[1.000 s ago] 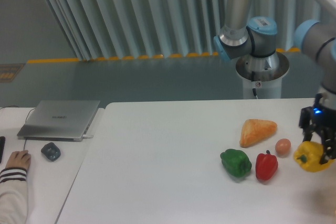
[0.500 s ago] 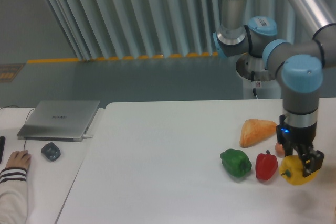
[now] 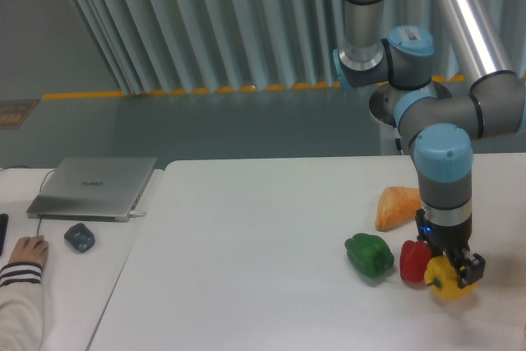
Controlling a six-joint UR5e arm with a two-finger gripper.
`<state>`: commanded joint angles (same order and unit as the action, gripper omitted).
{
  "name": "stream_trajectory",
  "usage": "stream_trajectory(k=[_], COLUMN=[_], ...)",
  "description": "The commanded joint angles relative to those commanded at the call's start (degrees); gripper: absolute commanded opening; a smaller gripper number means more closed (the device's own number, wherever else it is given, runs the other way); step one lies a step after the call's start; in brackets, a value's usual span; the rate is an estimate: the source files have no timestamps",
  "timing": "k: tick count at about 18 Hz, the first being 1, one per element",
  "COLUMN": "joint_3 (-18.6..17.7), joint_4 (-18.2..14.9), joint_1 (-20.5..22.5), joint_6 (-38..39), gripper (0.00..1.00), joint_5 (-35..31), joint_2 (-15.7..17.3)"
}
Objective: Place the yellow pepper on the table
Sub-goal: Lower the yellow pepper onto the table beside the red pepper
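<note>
The yellow pepper point(image 3: 443, 279) is held low over the white table point(image 3: 246, 269), at the front right. My gripper point(image 3: 449, 273) points straight down and is shut on it, one finger on each side. The pepper is just right of the red pepper point(image 3: 414, 260) and nearly touches it. Whether the yellow pepper rests on the tabletop or hangs just above it cannot be told.
A green pepper point(image 3: 369, 255) lies left of the red one. An orange-tan bread wedge point(image 3: 395, 205) lies behind them, partly hidden by my arm. On the smaller desk at left are a grey laptop point(image 3: 94, 187), a mouse point(image 3: 80, 237) and a person's hand point(image 3: 29, 249).
My arm has carried the yellow pepper leftward from the table's right edge and slightly down, ending beside the red pepper. The small brownish egg-like object is now hidden behind the arm.
</note>
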<state>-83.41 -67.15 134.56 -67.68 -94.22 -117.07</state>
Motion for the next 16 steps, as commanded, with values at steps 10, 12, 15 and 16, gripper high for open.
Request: stream_trajectory(k=[10, 12, 15, 16], joint_3=[0.5, 0.5, 0.5, 0.7], joint_4=[0.1, 0.7, 3.4, 3.4], joint_1=[0.2, 0.2, -0.1, -0.1], joint_6=[-0.9, -0.7, -0.9, -1.2], gripper=[1.00, 1.00, 1.00, 1.00], joint_5=[-0.1, -0.1, -0.3, -0.3], joint_2=[0.4, 0.4, 0.3, 0.4])
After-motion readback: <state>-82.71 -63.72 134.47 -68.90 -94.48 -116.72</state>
